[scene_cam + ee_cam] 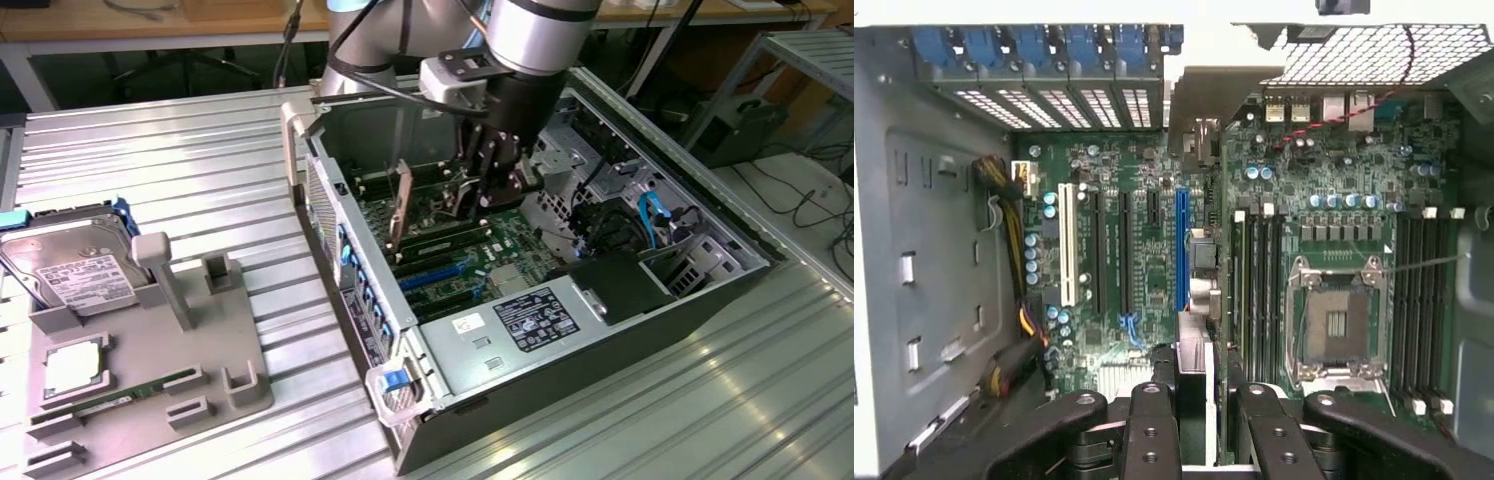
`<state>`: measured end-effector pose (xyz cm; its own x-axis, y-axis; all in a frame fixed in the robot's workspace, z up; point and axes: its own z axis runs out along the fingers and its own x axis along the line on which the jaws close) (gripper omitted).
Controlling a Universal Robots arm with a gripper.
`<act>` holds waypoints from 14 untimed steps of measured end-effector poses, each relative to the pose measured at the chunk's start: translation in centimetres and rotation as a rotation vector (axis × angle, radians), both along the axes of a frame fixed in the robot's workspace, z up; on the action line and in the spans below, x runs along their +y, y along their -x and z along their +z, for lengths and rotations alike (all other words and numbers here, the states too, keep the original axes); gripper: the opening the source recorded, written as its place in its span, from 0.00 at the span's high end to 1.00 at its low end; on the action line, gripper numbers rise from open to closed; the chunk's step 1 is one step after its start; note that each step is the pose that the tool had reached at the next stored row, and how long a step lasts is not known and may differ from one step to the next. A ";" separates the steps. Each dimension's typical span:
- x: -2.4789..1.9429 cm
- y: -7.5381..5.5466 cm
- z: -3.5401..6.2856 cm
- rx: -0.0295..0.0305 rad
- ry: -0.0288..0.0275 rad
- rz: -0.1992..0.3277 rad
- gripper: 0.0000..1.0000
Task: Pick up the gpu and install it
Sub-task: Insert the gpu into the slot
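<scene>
Install step: gripper (497,195) is clamped on the gpu (399,212), holding it edge-on inside the open case (627,300), above the motherboard (1144,270). Next move likely needs card edge lined up square over the blue slot (1181,250), bracket toward the rear.

Fingers (1154,420) clamp gpu (1194,370) edge-on above motherboard (1144,250).

The gpu's (1194,375) lower edge is seemingly pincer-hidden (1194,420).

The gpu (399,205) stands on edge inside the open case, above the motherboard.
</scene>
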<state>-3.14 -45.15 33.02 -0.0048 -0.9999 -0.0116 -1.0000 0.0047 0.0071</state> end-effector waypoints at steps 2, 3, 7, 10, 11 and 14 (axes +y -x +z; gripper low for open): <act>0.00 0.4 -0.42 0.0000 0.0000 0.002 0.72; 0.00 0.5 -0.57 0.0000 0.0000 0.003 0.72; 0.02 0.6 -1.36 0.0000 -0.0001 0.004 0.72; 0.04 0.7 -1.90 0.0000 0.0000 0.005 0.72; 0.05 0.7 -2.09 0.0001 0.0000 0.005 0.72; 0.08 0.8 -2.63 0.0000 0.0000 0.005 0.72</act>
